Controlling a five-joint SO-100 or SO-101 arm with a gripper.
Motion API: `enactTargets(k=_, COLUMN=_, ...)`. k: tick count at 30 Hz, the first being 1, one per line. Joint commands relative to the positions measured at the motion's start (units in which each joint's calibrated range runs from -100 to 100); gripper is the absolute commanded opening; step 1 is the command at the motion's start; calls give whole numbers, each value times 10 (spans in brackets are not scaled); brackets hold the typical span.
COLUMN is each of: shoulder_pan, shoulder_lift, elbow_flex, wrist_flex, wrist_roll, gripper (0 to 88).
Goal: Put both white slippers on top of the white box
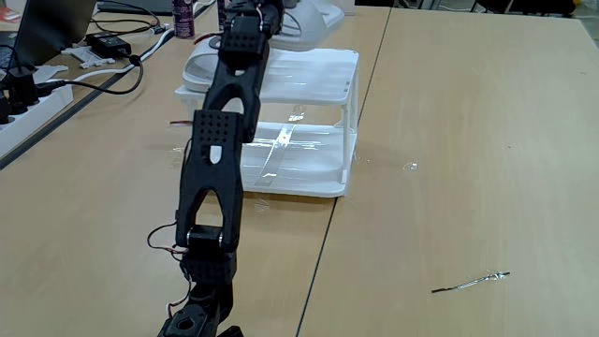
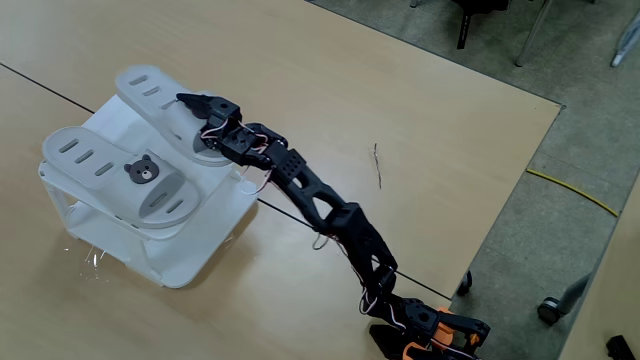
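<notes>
Tool (image 2: 192, 101), upper left of the frame, sits on the far slipper (image 2: 160, 100) with its grip state unclear, only the near slipper lying atop the box (image 2: 185, 255); ideally let go gently, then lift straight up without dragging it.

- A black robot arm (image 1: 223, 150) reached from the bottom of the picture up toward the top.
- A white box (image 1: 309, 178) stood on the light wooden desk (image 1: 449, 140); it had a flat top and a shiny shelf below.
- One white slipper (image 1: 204, 67) lay on the left part of the box top, partly hidden by the arm.
- Another white slipper (image 1: 314, 23) was held up above the far end, near the arm's tip.
- The fingers were too hidden to tell how they stood.
- Black cables (image 1: 94, 84) and a power strip (image 1: 23, 108) lay at the left.
- A thin wire (image 1: 471, 281) lay on the desk at the right.
</notes>
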Motion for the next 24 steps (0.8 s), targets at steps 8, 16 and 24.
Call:
enactTargets(k=8, shoulder_pan=3, shoulder_lift=172, elbow_flex=-293, wrist_flex=-9, wrist_roll=4, gripper=8)
enactTargets(k=16, shoulder_pan=-7, shoulder_lift=193, elbow_flex=-299, wrist_flex=-9, wrist_roll=4, gripper=8)
enactTargets(k=24, shoulder_pan=-7, shoulder_lift=198, elbow_flex=-297, wrist_flex=-8, wrist_roll=4, gripper=197)
